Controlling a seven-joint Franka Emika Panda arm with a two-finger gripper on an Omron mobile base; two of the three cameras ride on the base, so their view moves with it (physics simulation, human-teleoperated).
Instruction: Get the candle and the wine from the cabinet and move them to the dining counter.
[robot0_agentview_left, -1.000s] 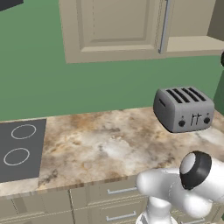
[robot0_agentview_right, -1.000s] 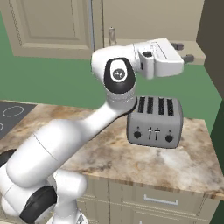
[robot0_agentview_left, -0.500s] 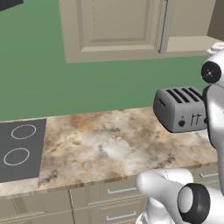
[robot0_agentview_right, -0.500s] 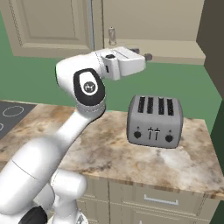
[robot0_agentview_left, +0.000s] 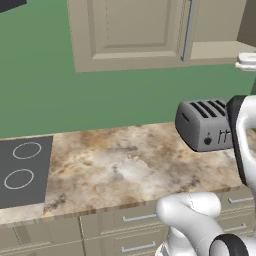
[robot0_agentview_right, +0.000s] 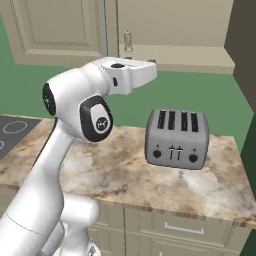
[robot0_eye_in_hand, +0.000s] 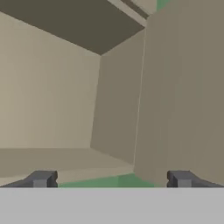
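The candle (robot0_agentview_right: 128, 42), a small pale stub with a narrower top, stands on the bottom shelf of the open beige cabinet (robot0_agentview_right: 170, 30). My hand (robot0_agentview_right: 134, 76) hangs just below and in front of that shelf, level with the candle's side. In the hand view the gripper (robot0_eye_in_hand: 111, 179) is open, its fingertips (robot0_eye_in_hand: 41, 178) far apart with nothing between them. It looks into a bare beige cabinet corner (robot0_eye_in_hand: 94, 100), with a door panel (robot0_eye_in_hand: 183, 87) on the right. The wine and the dining counter are out of view.
A grey four-slot toaster (robot0_agentview_right: 177, 138) stands on the marbled worktop (robot0_agentview_left: 120, 170), lower than my hand. A dark cooktop (robot0_agentview_left: 20, 170) lies at the left. The closed cabinet door (robot0_agentview_left: 130, 30) has a thin bar handle (robot0_agentview_left: 187, 30). Drawer fronts (robot0_agentview_left: 125, 225) run below the worktop.
Over the last second the hand drew back leftwards in the right base view, and the elbow swung left and down. The toaster, the candle and the base stayed put.
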